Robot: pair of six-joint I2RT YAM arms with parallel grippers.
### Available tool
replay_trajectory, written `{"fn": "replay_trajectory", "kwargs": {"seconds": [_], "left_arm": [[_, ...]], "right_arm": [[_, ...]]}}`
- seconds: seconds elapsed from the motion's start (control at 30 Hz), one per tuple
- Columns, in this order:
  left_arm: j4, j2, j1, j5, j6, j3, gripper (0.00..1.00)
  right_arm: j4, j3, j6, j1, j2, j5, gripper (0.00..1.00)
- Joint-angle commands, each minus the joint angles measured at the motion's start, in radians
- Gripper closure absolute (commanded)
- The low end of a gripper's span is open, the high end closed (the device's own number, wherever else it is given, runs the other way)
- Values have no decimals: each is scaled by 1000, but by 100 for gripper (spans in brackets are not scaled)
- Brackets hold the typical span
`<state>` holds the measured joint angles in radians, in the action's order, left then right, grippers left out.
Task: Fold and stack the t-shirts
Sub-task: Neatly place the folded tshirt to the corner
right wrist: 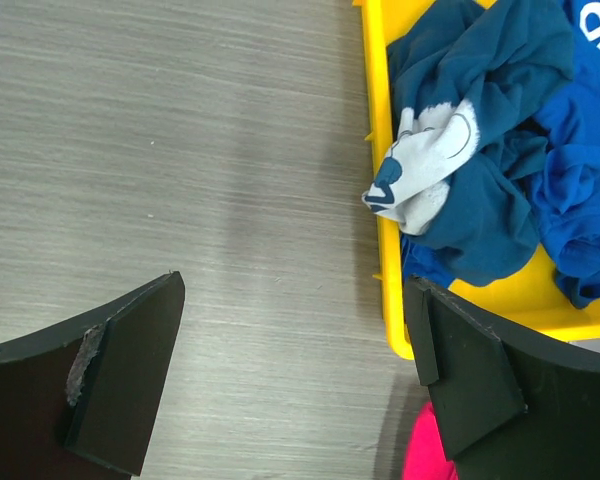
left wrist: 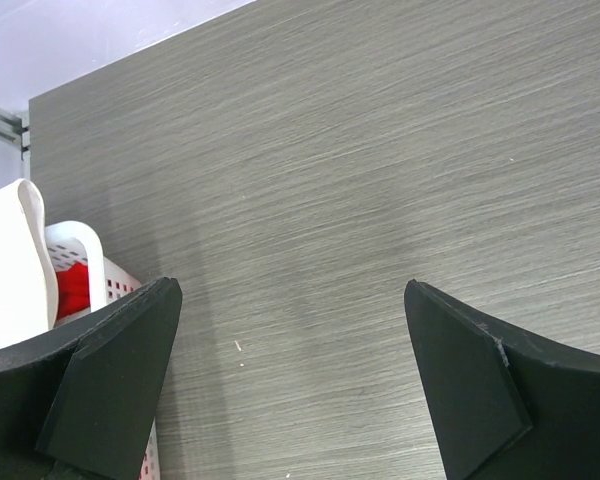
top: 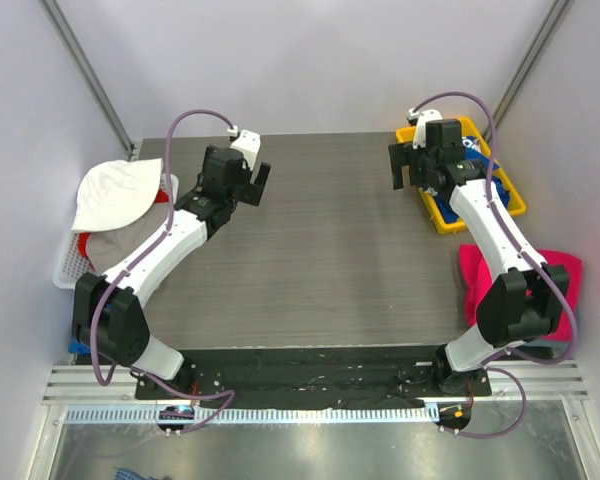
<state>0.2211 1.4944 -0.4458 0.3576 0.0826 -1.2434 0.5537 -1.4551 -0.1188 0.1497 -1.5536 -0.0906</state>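
Observation:
Royal blue t-shirts with white print (right wrist: pixel 500 170) lie crumpled in a yellow tray (right wrist: pixel 385 180) at the table's back right; they also show in the top view (top: pixel 475 160). A bright pink-red t-shirt (top: pixel 565 275) lies at the right edge, its corner in the right wrist view (right wrist: pixel 420 455). My right gripper (top: pixel 412 162) is open and empty, above the table just left of the tray. My left gripper (top: pixel 248 182) is open and empty above bare table at the back left. A dark slate-blue shirt shows in the tray too.
A white basket (top: pixel 72 262) stands at the left edge with white cloth (top: pixel 115 190) draped over it and red cloth inside (left wrist: pixel 72 290). The grey wood-grain table (top: pixel 330 240) lies between the arms. Pale walls enclose the cell.

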Motion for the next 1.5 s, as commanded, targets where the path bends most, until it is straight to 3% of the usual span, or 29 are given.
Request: {"fn": "replay_trajectory", "kwargs": {"seconds": [0.0, 1.47], "left_arm": [[-74, -26, -1, 18, -23, 7, 0], [-147, -108, -2, 44, -35, 81, 0]], "right_arm": [[-74, -27, 21, 7, 24, -38, 0], [-143, -19, 21, 71, 30, -57, 0]]}}
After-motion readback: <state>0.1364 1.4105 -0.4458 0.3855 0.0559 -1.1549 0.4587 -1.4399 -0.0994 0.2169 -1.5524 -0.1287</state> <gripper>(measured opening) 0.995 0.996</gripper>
